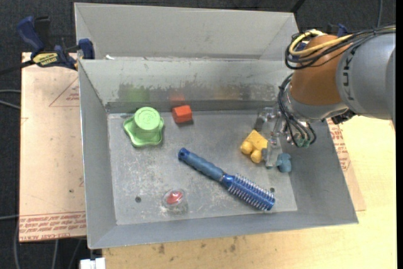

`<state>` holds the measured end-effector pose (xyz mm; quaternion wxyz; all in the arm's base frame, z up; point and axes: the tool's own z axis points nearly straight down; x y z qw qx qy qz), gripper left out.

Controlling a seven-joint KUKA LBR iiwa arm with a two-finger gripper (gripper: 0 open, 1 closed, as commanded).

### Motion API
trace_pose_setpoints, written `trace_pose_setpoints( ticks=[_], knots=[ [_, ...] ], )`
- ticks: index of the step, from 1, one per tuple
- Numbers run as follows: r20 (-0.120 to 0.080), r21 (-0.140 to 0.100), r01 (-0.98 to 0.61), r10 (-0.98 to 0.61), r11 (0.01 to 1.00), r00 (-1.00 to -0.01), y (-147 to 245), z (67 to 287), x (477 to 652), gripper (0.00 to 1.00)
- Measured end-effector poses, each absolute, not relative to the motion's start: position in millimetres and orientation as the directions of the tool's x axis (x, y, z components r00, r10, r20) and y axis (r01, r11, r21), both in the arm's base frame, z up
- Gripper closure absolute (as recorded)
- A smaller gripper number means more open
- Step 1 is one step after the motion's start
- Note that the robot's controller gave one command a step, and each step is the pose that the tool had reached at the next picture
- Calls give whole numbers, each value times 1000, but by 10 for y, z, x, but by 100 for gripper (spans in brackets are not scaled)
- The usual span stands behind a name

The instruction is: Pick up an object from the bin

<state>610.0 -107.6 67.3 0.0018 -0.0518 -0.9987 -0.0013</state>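
In the right part of the bin (189, 75), on its grey floor, lies a small yellow lump (254, 145) of rounded, knobbly shape, about midway between the far and near walls. The gripper (273, 157) stands low over the floor just to the right of it, so close that the two seem to touch, though contact cannot be made out for certain. Whether the gripper is spread or pressed together cannot be told from this angle, and nothing can be seen held in it. Just right of the gripper's tip, and a little nearer, lies a small blue piece (284, 164), so the gripper's lower end sits between the yellow lump and this blue piece.

Above the gripper the wrist carries dark cables and an orange cover (315, 79), and the grey arm runs off to the right over the bin's rim.

Left of the yellow lump and nearer, a blue brush (225, 179) lies flat and slanting, its handle pointing far-left and its bristled head near-right, close below the gripper. Well apart, near the far wall, sits a small red block (182, 113), with a green cup-like thing (145, 126) just left of it. By the near wall, left of the brush, lies a small clear thing with a red middle (174, 198).
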Motion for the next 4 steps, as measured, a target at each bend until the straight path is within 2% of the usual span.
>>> trace_pose_setpoints(
  ticks=[1,2,3,4],
  knots=[
    [-1,2,70,70,998,-998,-763,1017,5885,0],
    [-4,0,-6,-6,1000,-1000,-820,1002,5971,0],
    [0,2,134,134,991,-991,-800,690,6039,0],
    [-2,2,132,132,991,-991,-792,689,6044,0]
  ],
)
